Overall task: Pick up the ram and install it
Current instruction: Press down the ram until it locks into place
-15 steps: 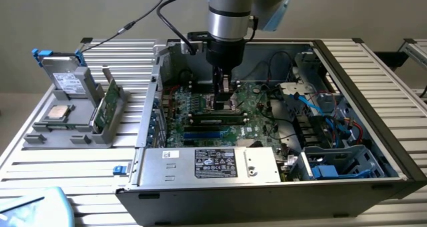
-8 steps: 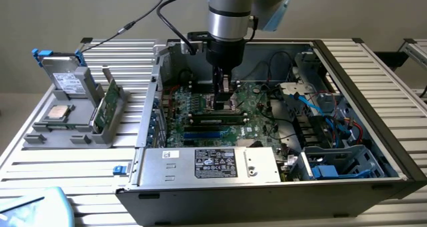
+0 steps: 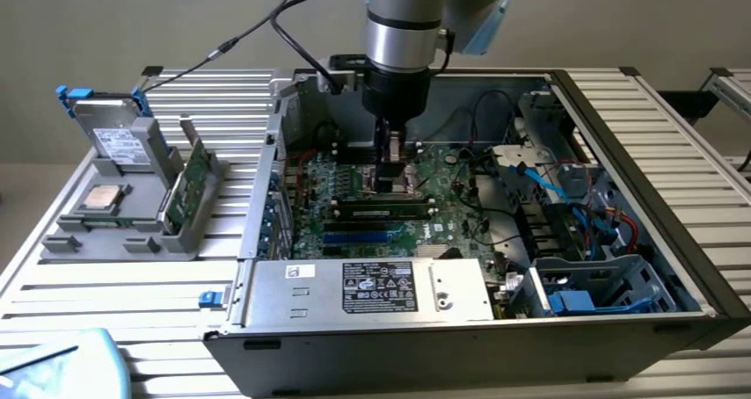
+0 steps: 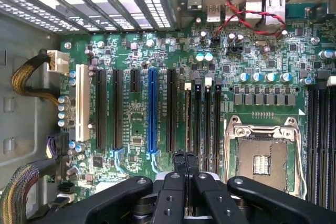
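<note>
The ram [image 3: 382,211], a long dark stick with a small pale label, stands in a memory slot on the green motherboard [image 3: 352,188] inside the open computer case. In the wrist view the ram [image 4: 188,119] appears edge-on in the first of several parallel dark slots. My gripper [image 3: 393,177] hangs straight down over the board, just behind the ram in the exterior view. Its black fingers are shut, and nothing shows between them. In the wrist view my gripper [image 4: 185,157] sits over one end of the ram. I cannot tell whether it touches the stick.
An empty processor socket [image 4: 262,156] lies beside the slots. A silver power supply [image 3: 375,289] lines the case's front edge, and cables and drive bays [image 3: 586,241] crowd the exterior view's right. Outside, a grey holder [image 3: 129,214] carries a drive, a square chip and a green card [image 3: 188,188].
</note>
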Action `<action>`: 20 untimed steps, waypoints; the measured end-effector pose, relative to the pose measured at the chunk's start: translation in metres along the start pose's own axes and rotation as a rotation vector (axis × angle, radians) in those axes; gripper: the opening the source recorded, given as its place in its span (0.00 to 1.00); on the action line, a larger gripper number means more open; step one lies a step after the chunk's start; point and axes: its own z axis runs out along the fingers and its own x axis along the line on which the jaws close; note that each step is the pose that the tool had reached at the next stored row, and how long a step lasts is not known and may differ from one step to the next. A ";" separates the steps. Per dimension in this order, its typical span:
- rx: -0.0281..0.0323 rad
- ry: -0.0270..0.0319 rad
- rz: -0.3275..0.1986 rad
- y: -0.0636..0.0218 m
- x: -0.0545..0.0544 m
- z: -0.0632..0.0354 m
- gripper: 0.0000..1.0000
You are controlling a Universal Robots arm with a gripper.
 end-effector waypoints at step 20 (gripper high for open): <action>-0.0379 -0.0175 0.276 0.0000 0.000 -0.0001 0.11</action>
